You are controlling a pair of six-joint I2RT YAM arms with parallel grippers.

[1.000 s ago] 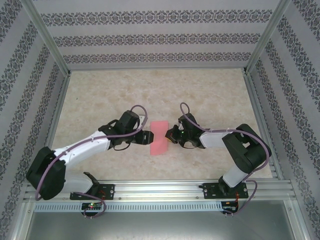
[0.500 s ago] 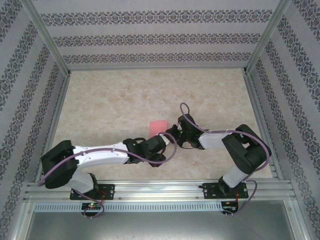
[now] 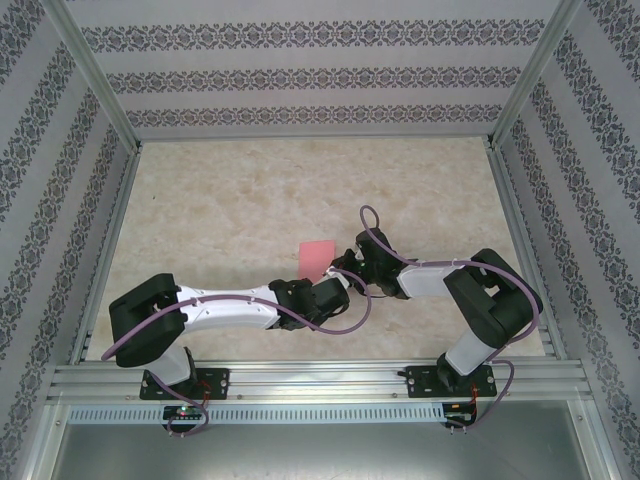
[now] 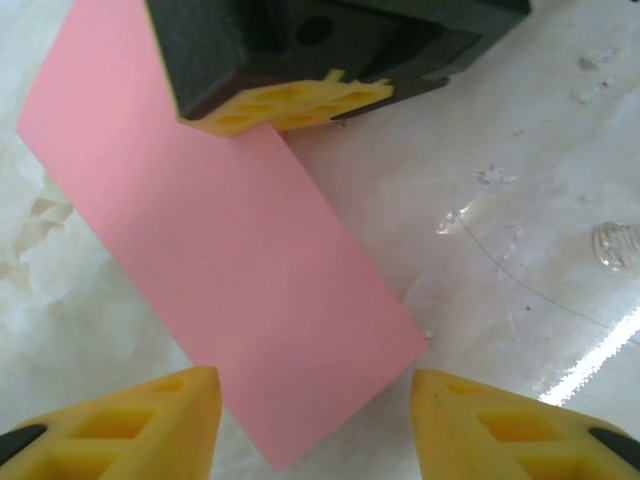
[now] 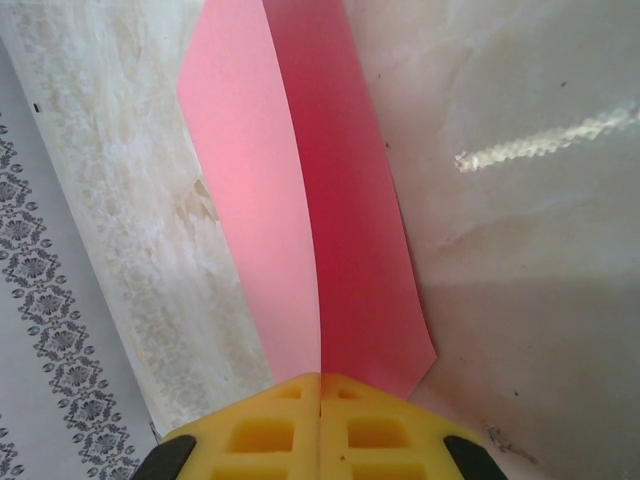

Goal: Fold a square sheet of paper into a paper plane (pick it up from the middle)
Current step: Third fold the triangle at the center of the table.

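Pink sheet [image 4: 230, 260] runs lengthwise past right tool [image 5: 320, 385], clenched on its long edge, towards left tool [image 4: 315, 405], released, straddling the near corner.

Left tool [image 4: 315, 420] with jaws apart, facing the right tool [image 5: 320, 400], its jaws tight together.

It was a robotics lab cell: patterned panels [image 3: 320, 75] walled the marble-look desk [image 3: 230, 190] (on three sides), and an aluminium rail [image 3: 320, 376] ran along its near edge.
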